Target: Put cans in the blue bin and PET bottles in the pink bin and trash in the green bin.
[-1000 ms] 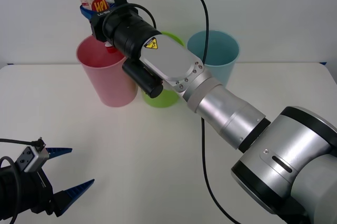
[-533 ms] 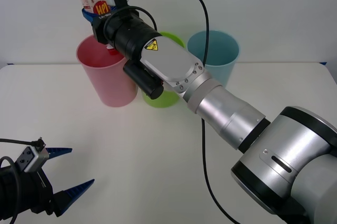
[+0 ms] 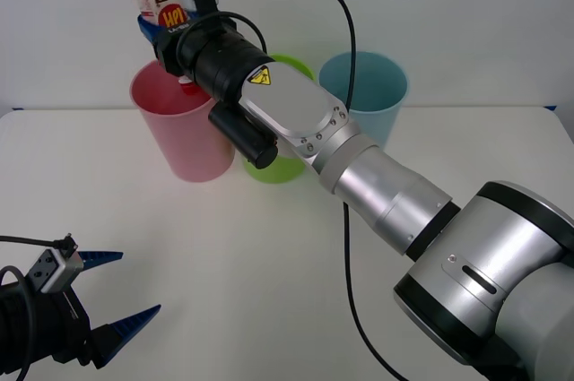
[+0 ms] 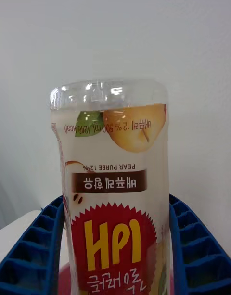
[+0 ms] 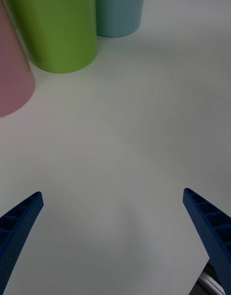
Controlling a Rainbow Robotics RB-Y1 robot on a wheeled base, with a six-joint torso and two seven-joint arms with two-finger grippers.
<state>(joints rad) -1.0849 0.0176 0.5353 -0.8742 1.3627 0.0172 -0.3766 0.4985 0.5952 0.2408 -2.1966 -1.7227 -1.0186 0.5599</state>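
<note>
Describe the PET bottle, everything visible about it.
The PET bottle is small, clear plastic, with a label showing a pear picture, a brown band and yellow letters on a red burst. It is upside down: its rounded base points up and the print reads inverted. The right claw is opening around it, a blue ribbed finger on each side. It hangs above the pink bin's open mouth, red cap end at the rim.
</note>
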